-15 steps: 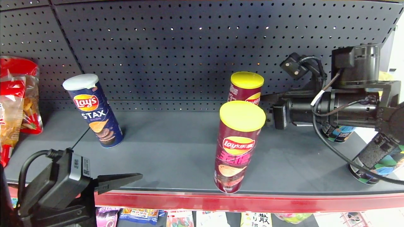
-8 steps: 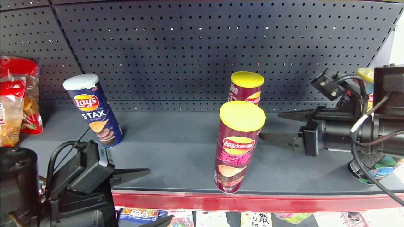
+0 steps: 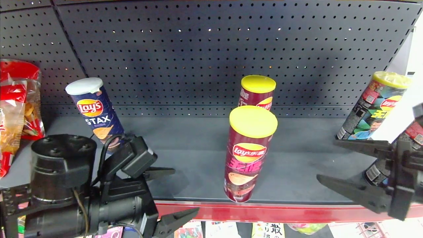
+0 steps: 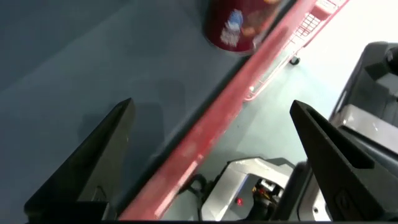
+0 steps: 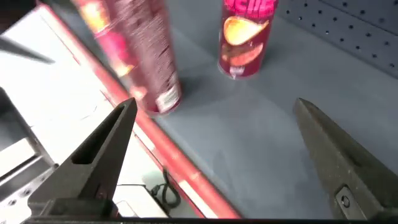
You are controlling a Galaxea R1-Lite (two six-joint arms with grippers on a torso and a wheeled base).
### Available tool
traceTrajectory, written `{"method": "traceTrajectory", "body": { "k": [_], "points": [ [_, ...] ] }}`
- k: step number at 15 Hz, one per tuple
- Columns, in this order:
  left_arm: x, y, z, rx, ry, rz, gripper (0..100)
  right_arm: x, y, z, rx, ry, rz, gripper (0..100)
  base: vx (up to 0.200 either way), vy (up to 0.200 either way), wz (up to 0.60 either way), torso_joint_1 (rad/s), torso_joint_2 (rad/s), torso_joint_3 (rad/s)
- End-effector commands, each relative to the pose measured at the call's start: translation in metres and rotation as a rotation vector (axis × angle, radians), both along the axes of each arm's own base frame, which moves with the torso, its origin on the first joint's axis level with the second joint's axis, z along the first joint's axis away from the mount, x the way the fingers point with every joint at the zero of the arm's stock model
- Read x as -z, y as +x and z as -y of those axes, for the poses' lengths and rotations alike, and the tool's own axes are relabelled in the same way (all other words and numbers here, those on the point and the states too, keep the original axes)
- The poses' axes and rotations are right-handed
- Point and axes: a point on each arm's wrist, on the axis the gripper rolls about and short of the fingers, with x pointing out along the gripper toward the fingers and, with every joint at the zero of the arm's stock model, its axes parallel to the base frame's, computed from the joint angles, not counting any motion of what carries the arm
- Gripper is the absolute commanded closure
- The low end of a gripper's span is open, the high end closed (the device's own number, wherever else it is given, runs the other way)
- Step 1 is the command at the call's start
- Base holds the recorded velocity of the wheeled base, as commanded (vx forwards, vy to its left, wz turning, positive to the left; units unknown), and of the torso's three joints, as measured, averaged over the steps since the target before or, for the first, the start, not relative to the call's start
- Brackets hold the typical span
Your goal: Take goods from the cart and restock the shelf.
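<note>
The left gripper (image 3: 185, 191) and the right gripper (image 3: 326, 159) both have their jaws spread wide, gripping nothing, while the maroon chip can (image 3: 249, 155) stands upright between them at the front edge of the shelf (image 3: 198, 158).

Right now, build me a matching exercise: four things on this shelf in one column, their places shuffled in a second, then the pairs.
Things
1. blue can
2. front maroon can
3. green can
4. snack bags

Places
A. right end of the shelf
B. middle, at the front edge
C. left end
D. left of middle, towards the back

Pairs: 1-D, 2-B, 3-A, 4-C
</note>
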Motion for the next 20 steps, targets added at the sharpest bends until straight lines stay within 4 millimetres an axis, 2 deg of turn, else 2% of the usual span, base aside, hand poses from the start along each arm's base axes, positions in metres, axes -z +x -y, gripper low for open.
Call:
{"method": "traceTrajectory", "body": {
  "k": [1, 7, 13, 20],
  "points": [
    [0.007, 0.020, 0.016, 0.005, 0.022, -0.029, 0, 0.005, -0.046, 0.021, -0.015, 0.050, 0.099, 0, 0.000, 0.000, 0.00, 0.000, 0.00, 0.000],
    [0.013, 0.043, 0.032, -0.020, 0.051, -0.032, 0, 0.005, -0.069, 0.034, 0.016, 0.075, 0.097, 0, 0.000, 0.000, 0.00, 0.000, 0.00, 0.000],
    [0.015, 0.063, 0.048, -0.021, 0.049, -0.025, 0, 0.003, -0.068, 0.034, 0.021, 0.083, 0.093, 0, 0.000, 0.000, 0.00, 0.000, 0.00, 0.000],
    [0.015, 0.074, 0.057, -0.019, 0.042, -0.013, 0, -0.001, -0.067, 0.033, 0.021, 0.088, 0.099, 0, 0.000, 0.000, 0.00, 0.000, 0.00, 0.000]
  ]
}}
